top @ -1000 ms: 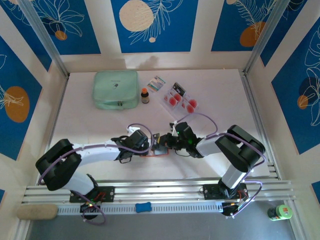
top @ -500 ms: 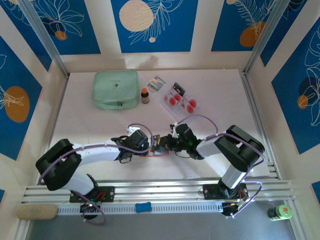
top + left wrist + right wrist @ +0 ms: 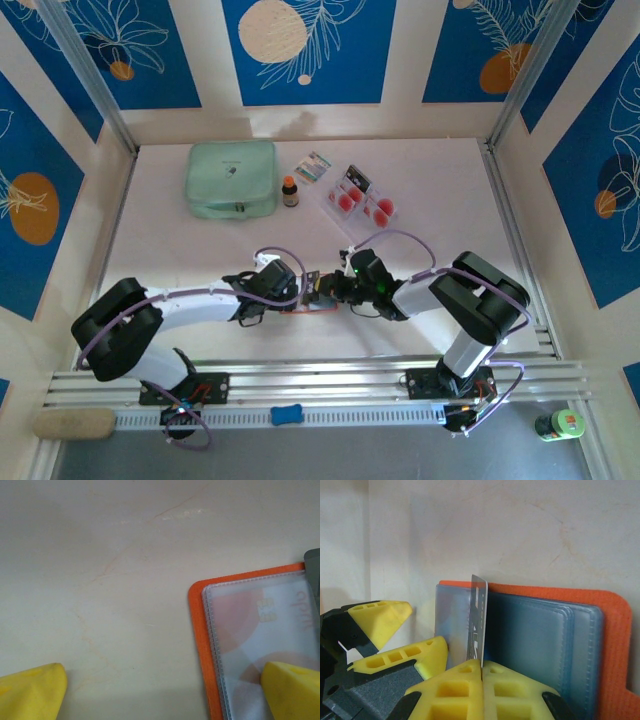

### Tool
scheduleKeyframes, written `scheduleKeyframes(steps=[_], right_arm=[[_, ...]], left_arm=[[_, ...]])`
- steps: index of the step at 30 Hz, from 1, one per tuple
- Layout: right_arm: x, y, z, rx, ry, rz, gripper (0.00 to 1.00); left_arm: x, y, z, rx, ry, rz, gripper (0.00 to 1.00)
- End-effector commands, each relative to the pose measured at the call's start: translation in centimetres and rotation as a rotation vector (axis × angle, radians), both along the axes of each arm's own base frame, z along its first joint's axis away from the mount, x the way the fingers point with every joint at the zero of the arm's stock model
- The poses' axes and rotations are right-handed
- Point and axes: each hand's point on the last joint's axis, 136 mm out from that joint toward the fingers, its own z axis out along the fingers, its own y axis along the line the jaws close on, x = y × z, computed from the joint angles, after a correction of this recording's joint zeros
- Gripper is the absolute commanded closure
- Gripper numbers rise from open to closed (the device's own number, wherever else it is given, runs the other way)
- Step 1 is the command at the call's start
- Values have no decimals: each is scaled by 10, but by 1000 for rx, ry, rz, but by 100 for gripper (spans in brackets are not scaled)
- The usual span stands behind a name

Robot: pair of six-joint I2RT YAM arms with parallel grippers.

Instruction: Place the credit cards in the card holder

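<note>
Right gripper (image 3: 482, 669) clamped on card (image 3: 477, 620), edge-on, just ahead of fingertips, over holder (image 3: 615, 645) pockets. Left gripper (image 3: 160, 692) spread wide, holding nothing, one finger over holder corner. Risk: card misses slot and buckles; a loose holder would skid.

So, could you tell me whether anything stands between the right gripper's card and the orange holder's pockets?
Nothing visible: the dark grey card, pinched by the right gripper, stands edge-on at the grey-blue pockets of the orange folding card holder.
</note>
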Motion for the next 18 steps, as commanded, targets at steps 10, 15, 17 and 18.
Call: scheduleKeyframes(steps=[10, 15, 17, 18], right_arm=[[-15, -9, -12, -66, 47, 3, 100], [-18, -9, -14, -81, 58, 7, 100], [-18, -9, -16, -87, 64, 8, 100], [-19, -8, -17, -91, 70, 10, 100]], left_arm=[[-8, 12, -10, 42, 39, 13, 0], [-8, 12, -11, 44, 41, 11, 0], [-7, 12, -10, 42, 39, 11, 0], [-8, 12, -10, 44, 40, 11, 0]])
